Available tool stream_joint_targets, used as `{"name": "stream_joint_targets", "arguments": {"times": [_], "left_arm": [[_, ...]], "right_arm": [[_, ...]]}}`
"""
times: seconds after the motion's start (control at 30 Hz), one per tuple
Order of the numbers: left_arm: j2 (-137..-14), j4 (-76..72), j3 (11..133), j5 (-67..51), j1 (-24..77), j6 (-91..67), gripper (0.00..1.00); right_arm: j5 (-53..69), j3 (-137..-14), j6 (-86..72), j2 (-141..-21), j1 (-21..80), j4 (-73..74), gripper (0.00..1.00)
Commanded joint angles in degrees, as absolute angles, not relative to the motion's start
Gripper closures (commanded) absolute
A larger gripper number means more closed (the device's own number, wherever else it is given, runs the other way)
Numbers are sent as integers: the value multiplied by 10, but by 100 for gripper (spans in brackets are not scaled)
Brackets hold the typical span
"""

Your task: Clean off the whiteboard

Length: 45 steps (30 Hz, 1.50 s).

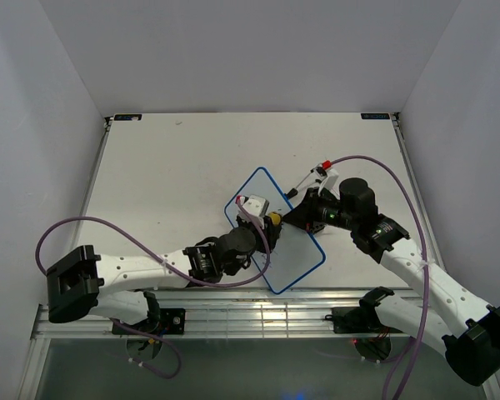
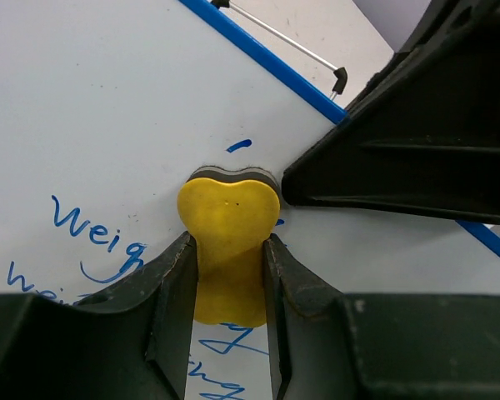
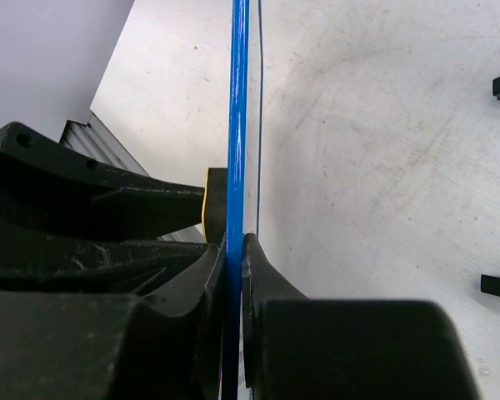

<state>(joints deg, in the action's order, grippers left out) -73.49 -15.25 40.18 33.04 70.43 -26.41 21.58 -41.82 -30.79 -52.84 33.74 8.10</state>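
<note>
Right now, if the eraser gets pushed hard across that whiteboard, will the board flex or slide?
Probably stiff: the blue edge of the whiteboard runs dead straight through the right gripper. It looks thin, so likely light and apt to tilt or pivot in that gripper's grasp, though that clamp on its rim should restrain it.

The whiteboard (image 1: 298,260) is a white rectangle with a blue frame and rounded corners. It is held up, turned cornerwise, above the front middle of the table (image 1: 167,167). Blue handwriting (image 2: 92,225) covers part of it. The eraser (image 2: 227,221), yellow and heart-shaped over a dark felt base, sits on the board beside the writing, clamped in the left gripper (image 2: 227,258). The right gripper (image 3: 235,243) pinches the board's edge.
</note>
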Motion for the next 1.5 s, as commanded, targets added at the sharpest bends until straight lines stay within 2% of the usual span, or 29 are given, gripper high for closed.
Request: {"name": "stream_joint_targets", "arguments": {"times": [0.0,0.23,0.4,0.67,1.17,1.33,1.47], "left_arm": [[-766,-107,421,308,722,-259,90],[-778,-48,489,340,689,-245,88],[-796,-40,527,295,642,-244,88],[-820,-55,561,234,625,-222,90],[-770,-120,399,189,708,-258,92],[-747,-122,365,233,712,-259,92],[-740,-79,388,266,690,-261,90]], "right_arm": [[352,-467,-362,-489,362,-59,92],[359,-453,-366,-481,362,-61,92],[366,-447,-373,-476,364,-71,92],[363,-439,-368,-473,367,-72,92],[307,-457,-359,-464,367,-66,92],[330,-460,-374,-469,367,-82,92],[357,-449,-388,-479,367,-105,92]]}}
